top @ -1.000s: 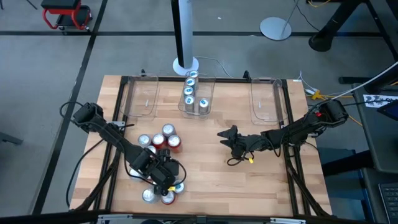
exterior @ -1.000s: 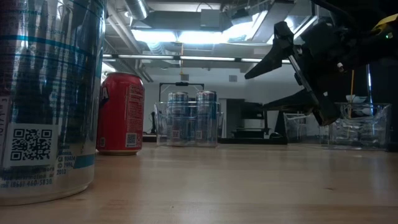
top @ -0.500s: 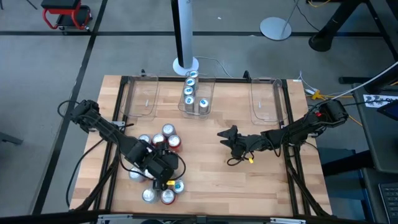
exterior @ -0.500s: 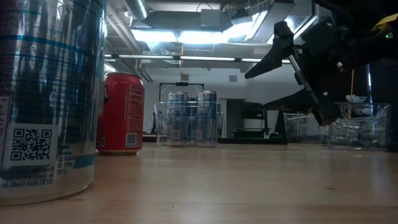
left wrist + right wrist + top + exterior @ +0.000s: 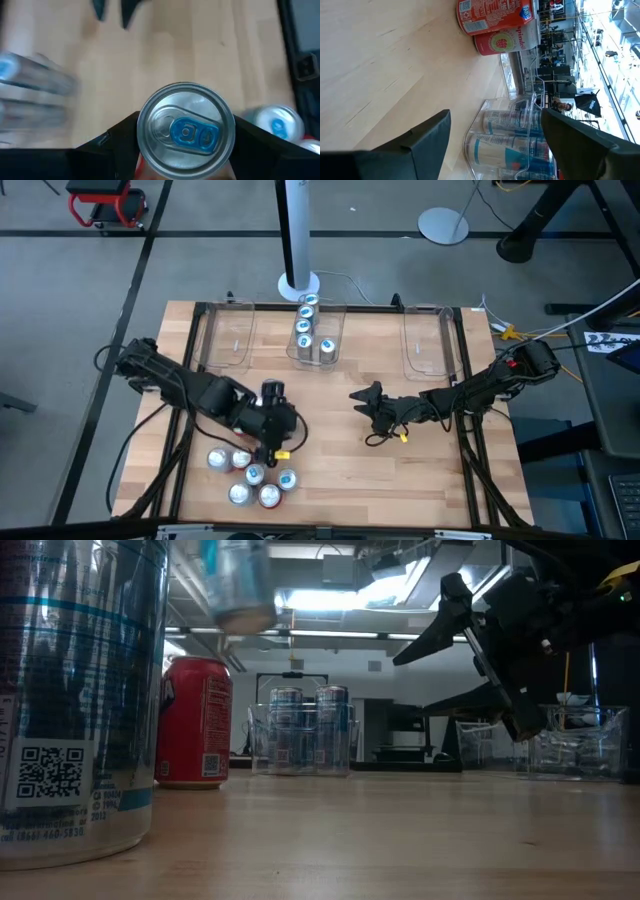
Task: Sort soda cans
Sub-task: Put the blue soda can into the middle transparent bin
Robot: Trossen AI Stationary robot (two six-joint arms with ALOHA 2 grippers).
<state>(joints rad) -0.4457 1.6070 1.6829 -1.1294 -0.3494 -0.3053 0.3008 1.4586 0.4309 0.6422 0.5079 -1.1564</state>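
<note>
Wooden table (image 5: 340, 470) carries three clear bins along its far edge; the middle bin (image 5: 317, 337) already holds blue-and-white cans. Left gripper (image 5: 272, 420) is closed around a blue-tabbed can (image 5: 186, 132), held upright between its fingers and lifted clear of the wood, as the low view's can (image 5: 235, 585) hanging above the red can (image 5: 195, 722) suggests. Remaining cluster of cans (image 5: 252, 473) lies just behind the gripper, toward the near edge. Middle bin lies ahead of it and slightly to its right. Judgement: can's long axis is vertical, suiting an upright drop. Right gripper (image 5: 365, 402) waits mid-table, fingers apart, empty, but the left holds the load.
</note>
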